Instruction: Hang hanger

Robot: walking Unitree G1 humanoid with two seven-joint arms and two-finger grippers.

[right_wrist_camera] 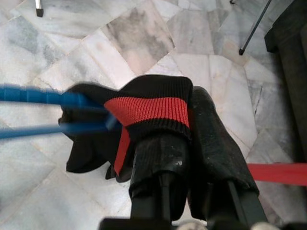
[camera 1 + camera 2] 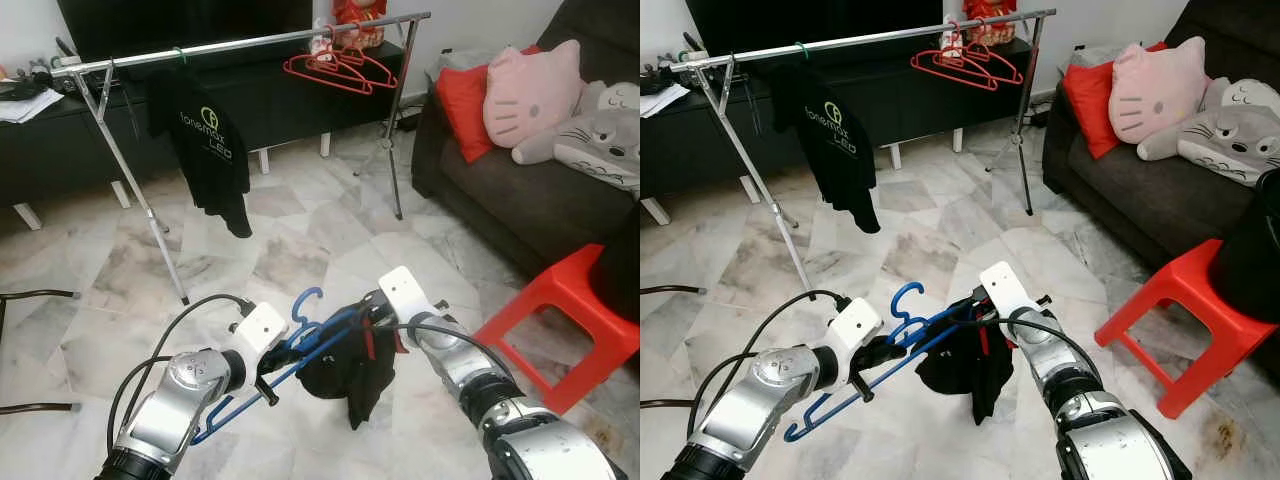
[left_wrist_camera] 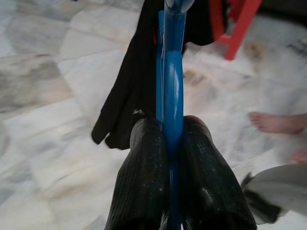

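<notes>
A blue plastic hanger (image 2: 300, 345) is held low in front of me, its hook (image 2: 305, 300) pointing up. My left gripper (image 2: 268, 368) is shut on the hanger's bar (image 3: 171, 96). A black garment with a red-striped collar (image 1: 146, 109) hangs from the hanger's right end. My right gripper (image 2: 372, 318) is shut on that collar; its fingers (image 1: 211, 143) clamp the fabric. Ahead stands a silver clothes rail (image 2: 250, 42) with a black printed T-shirt (image 2: 205, 150) and red empty hangers (image 2: 335, 68) on it.
A red plastic stool (image 2: 565, 325) stands close on my right. A dark sofa (image 2: 500, 190) with a red cushion, a pink cat pillow and a grey plush lies beyond it. A black TV bench (image 2: 60, 140) runs behind the rail. A person's bare foot (image 3: 276, 120) rests on the marble floor.
</notes>
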